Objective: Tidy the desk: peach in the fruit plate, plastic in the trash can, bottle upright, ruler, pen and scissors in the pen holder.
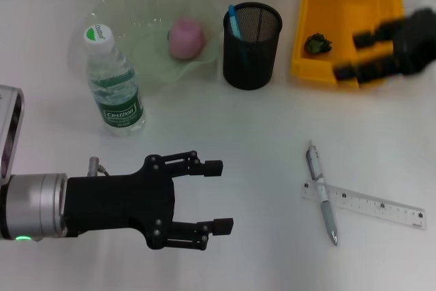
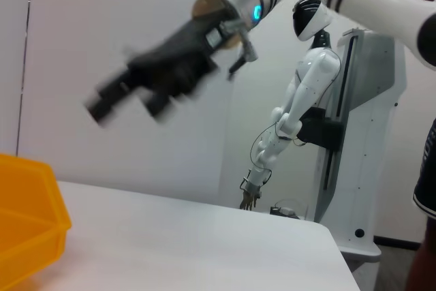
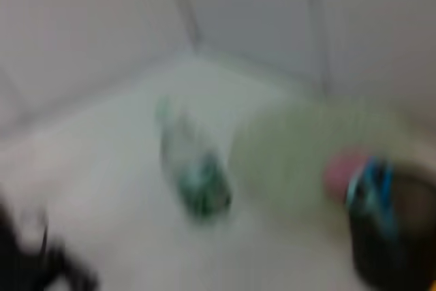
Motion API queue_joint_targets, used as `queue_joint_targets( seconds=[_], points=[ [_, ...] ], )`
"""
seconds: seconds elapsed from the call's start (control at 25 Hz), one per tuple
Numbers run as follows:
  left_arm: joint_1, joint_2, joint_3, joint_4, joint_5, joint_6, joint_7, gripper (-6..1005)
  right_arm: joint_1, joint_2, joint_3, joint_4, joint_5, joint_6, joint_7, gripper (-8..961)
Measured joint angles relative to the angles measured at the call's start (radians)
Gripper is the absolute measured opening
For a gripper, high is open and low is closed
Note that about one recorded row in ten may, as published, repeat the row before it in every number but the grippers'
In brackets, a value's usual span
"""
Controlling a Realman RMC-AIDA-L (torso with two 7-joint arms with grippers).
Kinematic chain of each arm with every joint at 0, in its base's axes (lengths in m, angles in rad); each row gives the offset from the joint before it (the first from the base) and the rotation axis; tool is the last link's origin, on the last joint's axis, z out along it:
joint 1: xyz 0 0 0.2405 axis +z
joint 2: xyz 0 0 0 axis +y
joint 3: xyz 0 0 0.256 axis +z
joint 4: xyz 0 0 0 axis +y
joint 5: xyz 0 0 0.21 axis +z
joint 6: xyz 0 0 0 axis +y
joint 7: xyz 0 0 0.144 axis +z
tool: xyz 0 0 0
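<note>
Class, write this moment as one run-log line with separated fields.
left end effector open, empty, low over desk | right end effector open above yellow bin | pen across ruler, not yet in holder

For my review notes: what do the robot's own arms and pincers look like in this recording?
The left pincer is matte black, with linkage-style fingers ending in blocky tips; behind it sits a silver cylindrical wrist segment with a small green light and a thin cable stub. The right pincer is also black, with two blocky fingers. The left wrist view shows the right arm's silver wrist ring with a blue-green light and a white arm banded in black.
</note>
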Motion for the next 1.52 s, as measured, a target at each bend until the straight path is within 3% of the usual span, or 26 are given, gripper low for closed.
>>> queue_joint_targets(
  seconds=[0.12, 0.4, 0.68, 1.52],
  points=[
    [0.01, 0.002, 0.0, 0.001, 0.002, 0.001, -0.006, 829, 0.057, -0.003, -0.042, 0.026, -0.109, -0.099, -0.07, 825],
    [0.015, 0.002, 0.0, 0.001, 0.002, 0.002, -0.008, 829, 0.078, 0.057, -0.254, 0.051, -0.322, -0.078, -0.197, 825],
    [0.015, 0.002, -0.001, 0.001, 0.001, 0.002, -0.02, 829, 0.069, 0.059, -0.446, 0.121, -0.346, 0.031, -0.188, 823],
    [0.015, 0.002, -0.003, -0.006, 0.004, 0.001, -0.023, 829, 0.077, 0.062, -0.635, 0.257, -0.362, 0.249, -0.175, 821]
  ],
)
